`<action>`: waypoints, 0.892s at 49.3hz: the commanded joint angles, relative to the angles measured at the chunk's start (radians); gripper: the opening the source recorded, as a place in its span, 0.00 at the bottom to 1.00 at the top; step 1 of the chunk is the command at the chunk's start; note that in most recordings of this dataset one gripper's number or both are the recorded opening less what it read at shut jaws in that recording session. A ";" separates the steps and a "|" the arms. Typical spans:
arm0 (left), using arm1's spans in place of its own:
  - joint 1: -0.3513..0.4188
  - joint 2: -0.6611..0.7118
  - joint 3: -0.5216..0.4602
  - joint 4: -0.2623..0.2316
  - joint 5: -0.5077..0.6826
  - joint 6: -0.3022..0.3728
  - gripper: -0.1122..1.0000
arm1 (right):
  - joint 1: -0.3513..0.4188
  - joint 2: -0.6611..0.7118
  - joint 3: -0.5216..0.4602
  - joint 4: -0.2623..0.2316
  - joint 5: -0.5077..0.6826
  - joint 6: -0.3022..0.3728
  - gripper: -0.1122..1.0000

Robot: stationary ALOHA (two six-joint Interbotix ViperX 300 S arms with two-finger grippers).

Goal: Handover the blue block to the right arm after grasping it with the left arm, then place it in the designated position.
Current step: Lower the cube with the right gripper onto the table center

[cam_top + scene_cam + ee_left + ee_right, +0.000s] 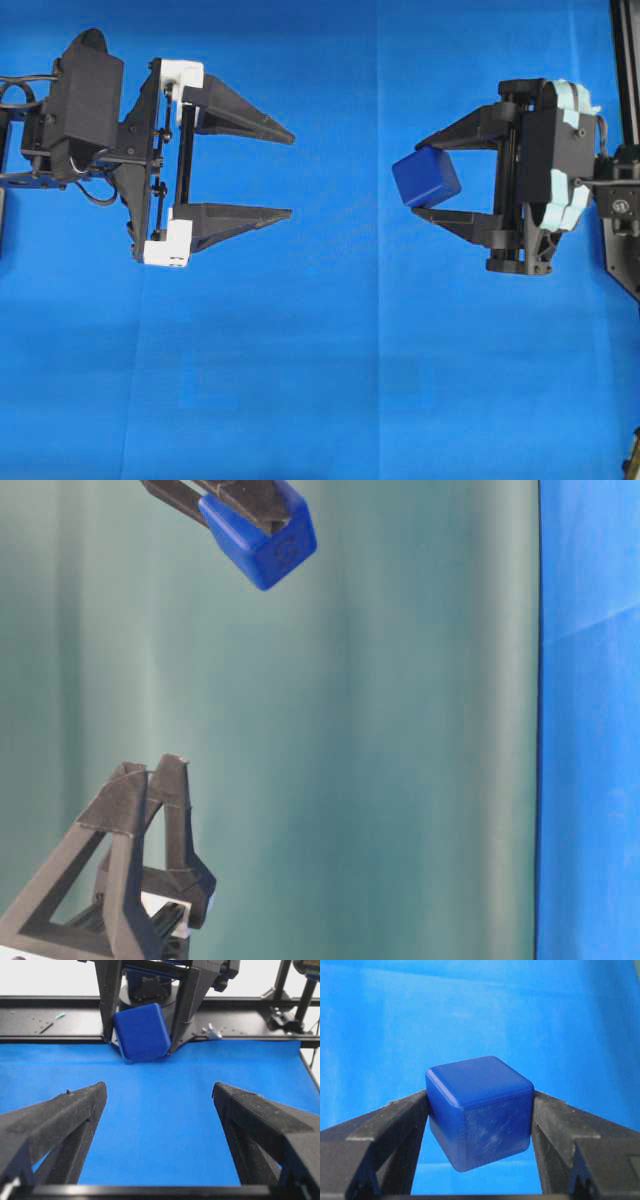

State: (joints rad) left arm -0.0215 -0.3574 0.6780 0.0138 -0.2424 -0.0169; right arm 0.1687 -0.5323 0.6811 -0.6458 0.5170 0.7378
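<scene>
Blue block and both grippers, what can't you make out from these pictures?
- Table-level view: the right gripper holding the blue block is cut off by the top edge; the left gripper by the bottom edge.
- No view shows any marked placement spot on the blue cloth.
- Right wrist view: the block's underside is hidden.

Dark-blue block (479,1110), black fingers (395,1130)
</scene>
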 commanded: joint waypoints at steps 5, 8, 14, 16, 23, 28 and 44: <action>0.002 -0.017 -0.012 0.000 -0.005 0.002 0.93 | 0.002 0.006 -0.012 -0.002 -0.008 0.000 0.59; 0.002 -0.017 -0.012 0.000 -0.005 0.002 0.93 | 0.002 0.020 -0.009 -0.002 -0.009 0.002 0.59; 0.002 -0.017 -0.012 0.000 -0.005 0.002 0.93 | -0.002 0.061 -0.005 -0.002 -0.025 0.005 0.59; 0.002 -0.017 -0.012 0.000 -0.005 0.002 0.93 | -0.005 0.078 -0.002 -0.002 -0.037 0.006 0.59; 0.002 -0.018 -0.011 0.000 -0.005 0.000 0.93 | -0.026 0.140 0.018 -0.002 -0.098 0.009 0.59; 0.002 -0.018 -0.011 0.000 -0.005 0.002 0.93 | -0.051 0.178 0.038 0.000 -0.169 0.011 0.59; 0.002 -0.017 -0.011 0.000 -0.002 0.002 0.93 | -0.164 0.311 0.132 0.040 -0.509 0.011 0.59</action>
State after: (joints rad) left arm -0.0215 -0.3574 0.6780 0.0153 -0.2393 -0.0169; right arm 0.0291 -0.2362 0.8099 -0.6197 0.0767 0.7470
